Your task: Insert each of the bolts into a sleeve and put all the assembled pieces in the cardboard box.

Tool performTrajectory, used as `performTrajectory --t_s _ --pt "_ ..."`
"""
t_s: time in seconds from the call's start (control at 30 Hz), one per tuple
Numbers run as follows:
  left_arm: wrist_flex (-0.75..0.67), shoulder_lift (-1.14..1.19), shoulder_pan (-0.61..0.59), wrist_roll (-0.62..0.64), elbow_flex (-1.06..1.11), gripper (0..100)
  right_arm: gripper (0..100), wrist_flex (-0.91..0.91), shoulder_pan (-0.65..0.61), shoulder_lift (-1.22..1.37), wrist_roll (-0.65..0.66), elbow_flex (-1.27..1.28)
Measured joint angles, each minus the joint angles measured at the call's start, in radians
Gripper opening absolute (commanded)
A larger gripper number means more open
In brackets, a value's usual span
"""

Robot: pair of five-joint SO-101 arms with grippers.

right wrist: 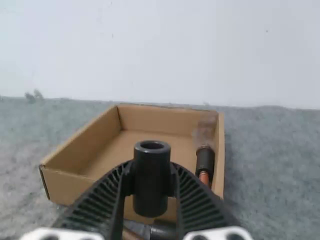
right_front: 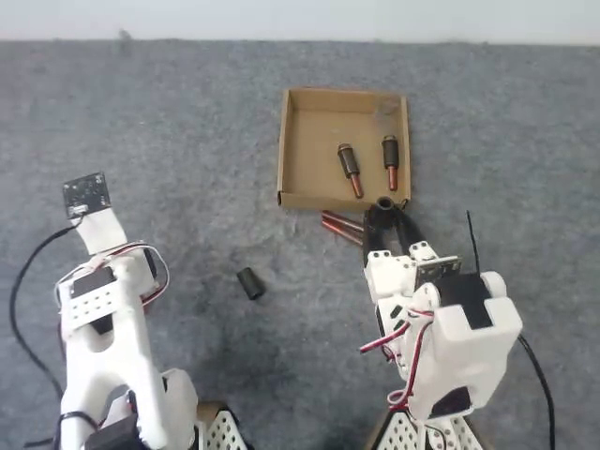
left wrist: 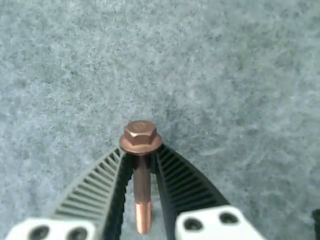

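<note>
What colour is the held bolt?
Copper-brown hex-head metal bolt, clearest in the left wrist view.

A grey, short-piled covering (right_front: 187, 122) spread across the whole table, mottled in lighter and darker flecks with a felt-like nap. At its far edge it met a plain white wall (right_front: 300, 19), and the joint ran as a straight line across the high view. A small dark tuft (right_front: 123, 38) sat on the covering right at that line. The light was soft and even, throwing only faint, short shadows on the grey surface
</note>
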Motion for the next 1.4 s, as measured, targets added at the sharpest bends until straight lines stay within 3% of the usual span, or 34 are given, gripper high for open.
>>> performTrajectory --t_s 0.57,0.73,0.97,1.27,1.4 --pt "0.0 0.0 0.0 0.0 0.0 1 0.7 0.0 0.0 -0.04 0.003 -0.057" --pt "0.0 0.0 0.021 0.0 0.0 1 0.7 0.0 -0.063 0.094 0.103 -0.166" --pt "0.0 0.0 0.031 0.0 0.0 1 0.7 0.0 -0.133 0.13 0.121 -0.218" --pt "0.0 0.0 0.041 0.0 0.0 1 0.7 0.0 -0.405 0.13 0.121 -0.241" --pt "0.0 0.0 0.041 0.0 0.0 1 0.7 0.02 -0.45 0.13 0.121 -0.259"
